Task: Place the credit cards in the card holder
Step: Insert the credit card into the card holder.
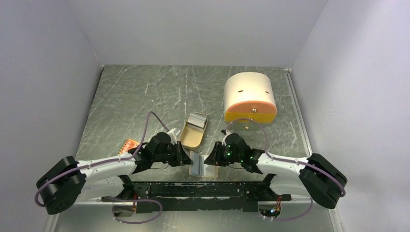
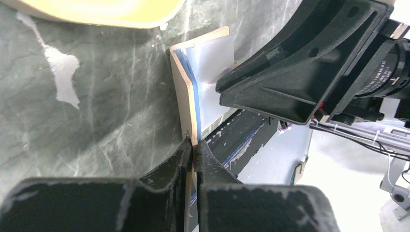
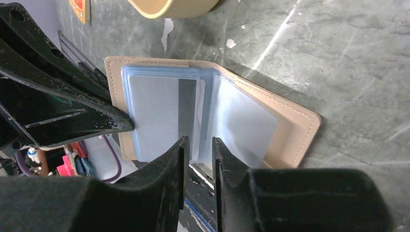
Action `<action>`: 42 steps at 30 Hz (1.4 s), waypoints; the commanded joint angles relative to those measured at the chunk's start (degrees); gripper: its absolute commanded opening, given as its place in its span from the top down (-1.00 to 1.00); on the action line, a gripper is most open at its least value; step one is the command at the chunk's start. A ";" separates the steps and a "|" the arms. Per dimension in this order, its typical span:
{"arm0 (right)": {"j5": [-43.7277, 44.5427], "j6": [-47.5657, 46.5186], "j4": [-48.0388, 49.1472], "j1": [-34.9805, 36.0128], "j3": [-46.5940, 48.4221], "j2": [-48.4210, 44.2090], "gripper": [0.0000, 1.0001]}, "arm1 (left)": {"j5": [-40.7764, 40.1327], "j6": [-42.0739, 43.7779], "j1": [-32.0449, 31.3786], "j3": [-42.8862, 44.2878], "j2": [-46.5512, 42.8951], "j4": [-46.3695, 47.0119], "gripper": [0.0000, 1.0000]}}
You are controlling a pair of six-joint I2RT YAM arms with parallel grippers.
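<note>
The beige card holder [image 1: 201, 168] lies open at the table's near edge between both grippers. In the right wrist view its tan cover [image 3: 290, 130] is spread and clear blue-edged sleeves fan up. A whitish-grey credit card with a dark stripe [image 3: 164, 108] sits inside the left sleeve. My left gripper [image 2: 195, 145] is shut on the holder's left cover [image 2: 183, 92], pinching its tan edge. My right gripper [image 3: 198, 142] stands at the near edge of the sleeves, jaws a narrow gap apart with nothing clearly pinched. A pale card-like piece [image 1: 197, 121] lies in the oval tin.
An oval tan tin tray [image 1: 186, 137] sits just behind the holder. A large cream box with an orange front [image 1: 250, 99] stands at the back right. An orange-red dotted piece [image 1: 129, 145] lies just behind my left arm. The black base rail [image 1: 203, 189] runs close below the holder.
</note>
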 commanded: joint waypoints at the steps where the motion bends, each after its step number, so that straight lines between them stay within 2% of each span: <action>1: 1.29 -2.81 -3.31 1.03 2.76 0.57 0.49 | -3.53 1.63 -0.35 2.82 -3.56 -10.22 0.82; 6: 0.71 -2.23 2.93 2.29 3.30 6.91 0.63 | -1.21 1.12 -0.35 2.36 -4.35 -6.94 0.82; 10: 1.18 -2.08 4.82 4.04 4.42 12.10 0.65 | 1.83 0.08 -0.35 0.28 -3.52 1.42 0.82; 15: 1.27 -1.20 6.58 4.78 3.16 14.30 0.66 | 4.49 -0.37 -0.35 -2.38 -2.99 10.80 0.82; 24: 1.84 -1.15 7.06 4.82 1.99 13.78 0.66 | -0.52 0.54 -0.35 -1.37 -0.47 2.14 0.81; 30: 1.98 -1.21 6.91 4.91 1.96 13.45 0.66 | -0.14 0.96 -0.37 -0.37 1.54 2.11 0.61; 34: 2.35 -1.39 6.36 5.24 2.40 13.39 0.66 | -0.16 1.15 -0.35 0.17 1.38 1.54 0.56; 42: 6.74 -2.35 -2.96 6.41 5.21 7.97 0.54 | -3.40 0.62 -0.35 0.20 -2.28 -3.48 0.53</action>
